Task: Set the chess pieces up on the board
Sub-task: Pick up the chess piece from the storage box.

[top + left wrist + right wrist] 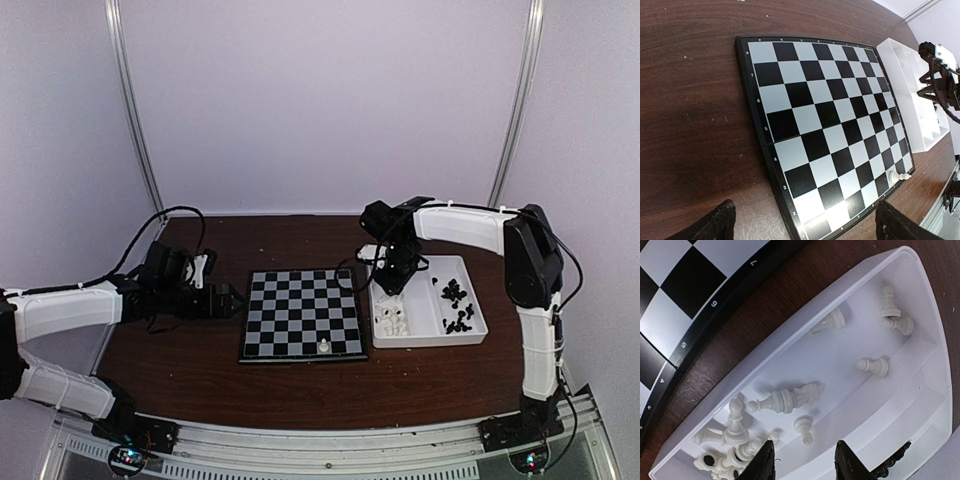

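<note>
Note left gripper [232, 300] just left of the board [302, 315], fingers spread wide, empty. Note right gripper [805, 462] low over white chess pieces [780, 401] in the tray [850, 355], fingers partly apart, pinching nothing. Locate one white piece [323, 344] on the board's near row, black pieces [455, 305] in the tray's right compartment.

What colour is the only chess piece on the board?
The chess piece is white, clearest in the left wrist view.

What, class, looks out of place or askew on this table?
Nothing is spilled or broken. The white pieces lie toppled on their sides in the tray, and a single white piece sits alone on the board, in its near row.
</note>
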`<state>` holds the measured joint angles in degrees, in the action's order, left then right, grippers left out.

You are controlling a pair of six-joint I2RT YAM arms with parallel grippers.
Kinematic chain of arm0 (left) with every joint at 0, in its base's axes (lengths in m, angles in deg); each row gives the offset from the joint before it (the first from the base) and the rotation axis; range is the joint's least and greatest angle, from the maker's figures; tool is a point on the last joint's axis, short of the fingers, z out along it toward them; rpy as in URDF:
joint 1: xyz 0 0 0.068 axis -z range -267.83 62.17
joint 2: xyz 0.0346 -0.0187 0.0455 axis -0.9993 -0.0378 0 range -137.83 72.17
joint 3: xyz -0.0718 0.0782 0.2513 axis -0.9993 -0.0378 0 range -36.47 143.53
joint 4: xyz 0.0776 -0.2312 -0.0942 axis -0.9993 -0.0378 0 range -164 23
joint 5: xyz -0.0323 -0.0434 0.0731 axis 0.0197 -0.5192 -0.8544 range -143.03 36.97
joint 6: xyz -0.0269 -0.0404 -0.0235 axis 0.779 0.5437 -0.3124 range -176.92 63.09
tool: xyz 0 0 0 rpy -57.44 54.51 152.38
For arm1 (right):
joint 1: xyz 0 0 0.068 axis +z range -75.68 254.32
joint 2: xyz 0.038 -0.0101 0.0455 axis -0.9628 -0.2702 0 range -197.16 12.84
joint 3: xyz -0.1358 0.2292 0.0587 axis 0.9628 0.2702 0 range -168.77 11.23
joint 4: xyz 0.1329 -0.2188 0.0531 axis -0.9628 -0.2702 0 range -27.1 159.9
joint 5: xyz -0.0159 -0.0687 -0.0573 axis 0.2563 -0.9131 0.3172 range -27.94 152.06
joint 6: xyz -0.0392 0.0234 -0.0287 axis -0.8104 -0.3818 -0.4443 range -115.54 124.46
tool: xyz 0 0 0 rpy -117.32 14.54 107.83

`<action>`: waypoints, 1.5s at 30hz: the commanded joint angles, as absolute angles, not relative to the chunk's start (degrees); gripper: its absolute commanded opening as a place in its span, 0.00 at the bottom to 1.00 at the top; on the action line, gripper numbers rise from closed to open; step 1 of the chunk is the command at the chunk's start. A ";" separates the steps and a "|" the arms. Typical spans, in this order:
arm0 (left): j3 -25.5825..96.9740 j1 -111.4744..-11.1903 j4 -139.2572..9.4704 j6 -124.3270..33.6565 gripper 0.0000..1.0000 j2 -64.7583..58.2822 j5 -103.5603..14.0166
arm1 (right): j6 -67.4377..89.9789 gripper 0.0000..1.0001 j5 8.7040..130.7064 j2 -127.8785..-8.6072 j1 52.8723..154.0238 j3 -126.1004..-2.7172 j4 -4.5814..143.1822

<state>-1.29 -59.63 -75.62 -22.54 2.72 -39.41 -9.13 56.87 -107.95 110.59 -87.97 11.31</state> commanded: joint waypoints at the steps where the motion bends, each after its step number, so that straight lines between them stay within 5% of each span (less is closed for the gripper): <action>1: 0.09 -59.97 -73.25 -23.29 0.98 2.43 -39.10 | -11.78 0.41 58.47 -110.07 110.61 -90.16 9.51; 22: 0.70 -59.97 -73.72 -23.25 0.98 1.78 -39.41 | -16.39 0.41 56.81 -114.21 109.08 -92.15 7.31; 45: 1.03 -59.97 -74.28 -23.52 0.98 2.12 -39.84 | -20.19 0.21 52.91 -116.90 109.03 -94.51 2.66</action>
